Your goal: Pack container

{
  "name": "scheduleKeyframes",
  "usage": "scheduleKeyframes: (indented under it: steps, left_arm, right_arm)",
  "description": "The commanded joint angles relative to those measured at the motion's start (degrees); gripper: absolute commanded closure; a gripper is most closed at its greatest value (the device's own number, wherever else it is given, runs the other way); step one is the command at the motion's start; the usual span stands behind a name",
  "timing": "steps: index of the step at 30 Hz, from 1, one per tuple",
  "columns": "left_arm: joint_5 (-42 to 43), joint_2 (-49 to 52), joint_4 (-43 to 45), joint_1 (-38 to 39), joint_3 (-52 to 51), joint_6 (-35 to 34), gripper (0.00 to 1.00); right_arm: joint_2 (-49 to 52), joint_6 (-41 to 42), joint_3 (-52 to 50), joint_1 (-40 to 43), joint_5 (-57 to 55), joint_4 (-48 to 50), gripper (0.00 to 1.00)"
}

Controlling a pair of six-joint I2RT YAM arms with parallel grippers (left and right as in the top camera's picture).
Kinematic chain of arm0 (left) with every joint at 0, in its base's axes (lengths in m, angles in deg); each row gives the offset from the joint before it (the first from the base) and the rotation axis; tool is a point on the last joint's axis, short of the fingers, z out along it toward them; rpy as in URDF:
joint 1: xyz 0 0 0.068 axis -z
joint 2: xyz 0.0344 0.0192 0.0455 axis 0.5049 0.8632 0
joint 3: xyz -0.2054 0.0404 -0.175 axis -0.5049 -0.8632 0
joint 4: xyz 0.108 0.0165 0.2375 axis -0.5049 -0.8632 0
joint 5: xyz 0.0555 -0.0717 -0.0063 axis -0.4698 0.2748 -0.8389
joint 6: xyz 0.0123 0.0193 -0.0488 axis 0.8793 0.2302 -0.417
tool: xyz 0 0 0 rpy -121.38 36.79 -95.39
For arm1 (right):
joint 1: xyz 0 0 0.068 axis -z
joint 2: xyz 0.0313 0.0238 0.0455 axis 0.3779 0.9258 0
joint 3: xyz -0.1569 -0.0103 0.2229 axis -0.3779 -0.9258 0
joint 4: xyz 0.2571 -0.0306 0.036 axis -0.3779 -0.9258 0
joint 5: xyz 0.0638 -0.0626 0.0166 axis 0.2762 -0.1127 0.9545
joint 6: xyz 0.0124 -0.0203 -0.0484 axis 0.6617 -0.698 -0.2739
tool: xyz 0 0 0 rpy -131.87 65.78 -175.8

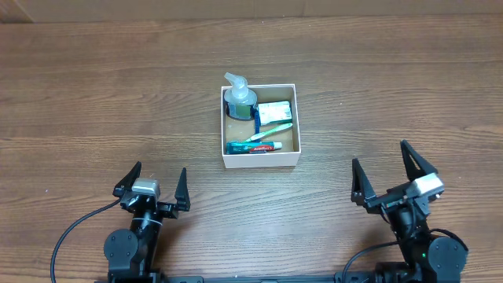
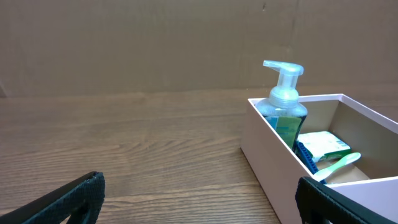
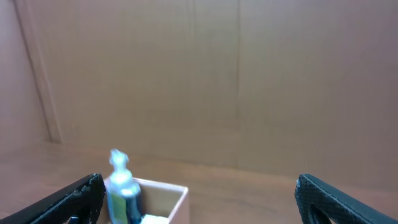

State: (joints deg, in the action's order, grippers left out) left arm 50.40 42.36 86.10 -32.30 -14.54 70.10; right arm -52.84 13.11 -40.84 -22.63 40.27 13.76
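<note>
The container (image 1: 261, 161) is a square white box with a brown floor, at the table's middle. In it stand a pump soap bottle (image 1: 239, 99), a green-and-white packet (image 1: 275, 112), a green toothbrush (image 1: 271, 133) and a toothpaste tube (image 1: 253, 147). The box also shows in the left wrist view (image 2: 273, 180) and in the right wrist view (image 3: 177, 199). My left gripper (image 1: 152, 186) is open and empty near the front left. My right gripper (image 1: 387, 174) is open and empty at the front right. Both are well apart from the box.
A brown cardboard wall (image 2: 155, 43) stands behind the wooden table (image 1: 94, 110). Black cables (image 1: 67, 240) run by the left arm's base at the front edge.
</note>
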Motion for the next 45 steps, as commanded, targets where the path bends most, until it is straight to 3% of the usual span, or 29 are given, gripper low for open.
scheduleKeyframes:
  steps: [1,17,29,45]
  left_arm:
    - [-0.5,-0.61,-0.11,-0.26,-0.24,-0.15,0.0]
    - [-0.5,-0.59,-0.11,-0.26,-0.24,-0.15,0.0]
    - [-0.52,-0.59,-0.11,-0.26,-0.24,-0.17,0.0]
    - [-0.5,-0.59,-0.09,-0.24,-0.24,-0.15,0.0]
  right_arm:
    - [-2.64,-0.55,-3.43,-0.26,-5.49,0.42,0.0]
    - [-4.61,0.07,-10.73,-0.28,-10.23,1.03,0.0]
    - [-4.61,0.0,-10.78,-0.26,-10.47,-6.34,0.0]
    - [-4.61,-6.43,-10.78,-0.26,-10.47,-6.29,0.0]
